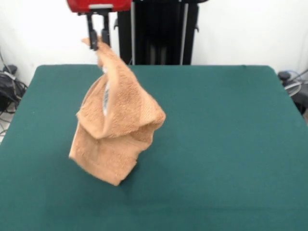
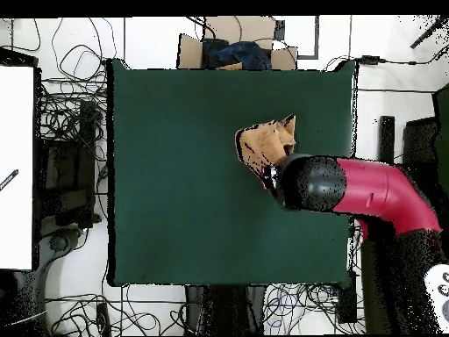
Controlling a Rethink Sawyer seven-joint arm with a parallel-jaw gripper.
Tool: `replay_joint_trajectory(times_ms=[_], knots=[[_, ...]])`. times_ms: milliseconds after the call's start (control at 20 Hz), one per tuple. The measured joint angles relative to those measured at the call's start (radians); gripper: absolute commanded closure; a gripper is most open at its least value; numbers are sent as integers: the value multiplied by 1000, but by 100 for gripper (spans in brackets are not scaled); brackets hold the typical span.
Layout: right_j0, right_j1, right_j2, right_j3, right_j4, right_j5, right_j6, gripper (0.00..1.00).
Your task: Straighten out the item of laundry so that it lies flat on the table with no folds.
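Observation:
The item of laundry (image 1: 115, 130), a peach-orange terry towel, hangs in the air from one corner in the front view. Its lower part droops in folds, and the bottom corner reaches down to the green table (image 1: 221, 144) or just above it. My gripper (image 1: 97, 41) is at the top left of that view, shut on the towel's top corner. From overhead, the red and black arm (image 2: 351, 186) covers the gripper, and only part of the towel (image 2: 267, 145) shows beyond it on the table (image 2: 175, 175).
Cables and dark gear lie off the table's left edge (image 1: 8, 89) and right edge (image 1: 293, 82) in the front view. Overhead, a cardboard box (image 2: 237, 48) sits past the far edge and a white surface (image 2: 17, 167) stands at the left.

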Motion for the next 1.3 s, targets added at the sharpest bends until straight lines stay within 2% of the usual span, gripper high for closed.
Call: replay_joint_trajectory(times_ms=[350, 400, 900, 1300], knots=[[22, -11, -42, 120, 13, -84, 2, 100], [41, -7, -63, 165, 13, -156, 10, 100], [137, 59, -134, 288, 28, -428, 39, 100], [203, 100, -191, 336, 55, -483, 60, 100]])
